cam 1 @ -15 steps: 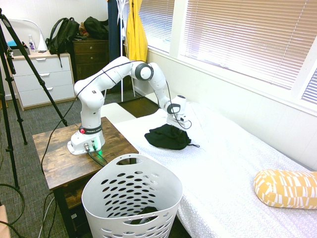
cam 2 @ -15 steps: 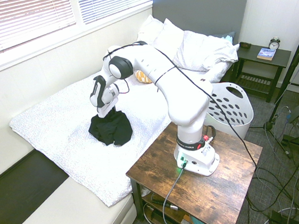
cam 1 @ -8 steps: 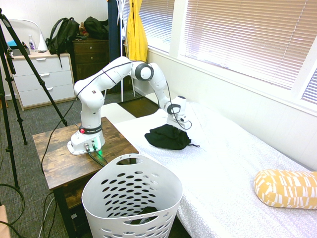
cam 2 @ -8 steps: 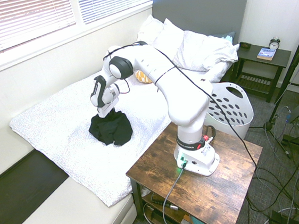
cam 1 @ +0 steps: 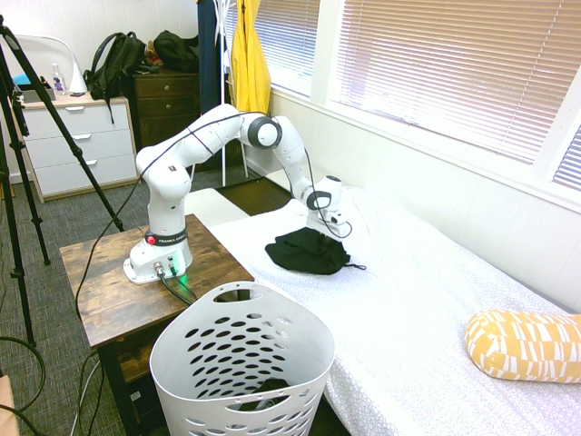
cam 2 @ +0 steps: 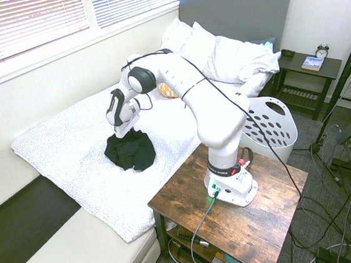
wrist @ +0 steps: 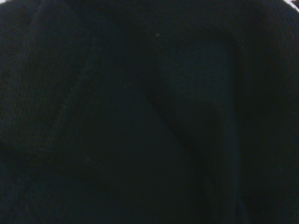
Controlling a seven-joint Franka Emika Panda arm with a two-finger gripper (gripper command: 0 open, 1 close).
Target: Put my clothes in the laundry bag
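Both tool (cam 2: 124, 134) fingertips hidden by black garment (cam 2: 130, 151)

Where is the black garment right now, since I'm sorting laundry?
In the first exterior view, the black garment lies on the bed, directly below the gripper, beyond the white laundry basket.

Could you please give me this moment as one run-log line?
gripper: at black garment, fingers hidden | black garment: on bed | laundry basket: beside bed, garment not in it

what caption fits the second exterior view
Robot arm closes its gripper on a black garment on a bed, laundry basket beyond the wooden table.
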